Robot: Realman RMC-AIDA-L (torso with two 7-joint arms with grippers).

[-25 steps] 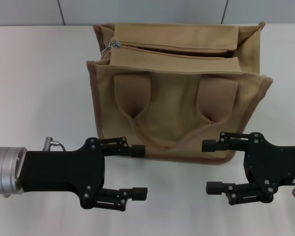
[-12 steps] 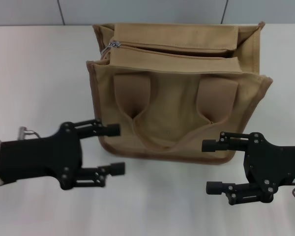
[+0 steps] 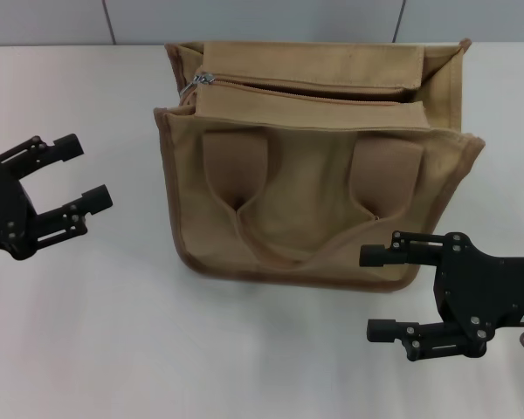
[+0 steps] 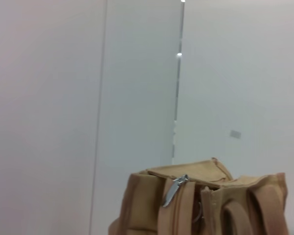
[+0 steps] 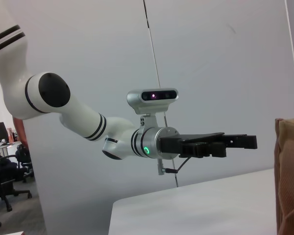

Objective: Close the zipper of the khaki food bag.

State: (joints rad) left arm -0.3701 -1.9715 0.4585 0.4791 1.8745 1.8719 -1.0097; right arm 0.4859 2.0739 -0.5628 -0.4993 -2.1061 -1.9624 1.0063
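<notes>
1. The khaki food bag [image 3: 319, 166] stood on the white desk [image 3: 96, 332], centred ahead of the robot, its front pocket and two strap handles [image 3: 306, 196] facing us.
2. The zipper [image 3: 306, 87] ran along the bag's top between two canvas flaps. Its silver slider and pull tab [image 3: 198, 81] sat at the robot's-left end, so we judged the line essentially shut along its whole length.
3. In the left wrist view the pull tab [image 4: 174, 191] hung loose from the top corner of the bag [image 4: 206, 205], clear of the fabric.
4. The left gripper [image 3: 80, 172] hung over the desk well to the left of the bag, fingers spread wide and empty, pointing towards the slider end.
5. The right gripper [image 3: 373, 293] sat near the bag's front right corner, just apart from it, fingers spread and empty.
6. Handling judgement: the canvas looked soft and light, with some boxy stiffness; we expected it to slide or buckle under a sideways pull.
7. The tab is small, thin metal, likely slippery; we judged it the place for a fine pinch.
8. We judged that bracing the bag near its right end would help the slider travel.
</notes>
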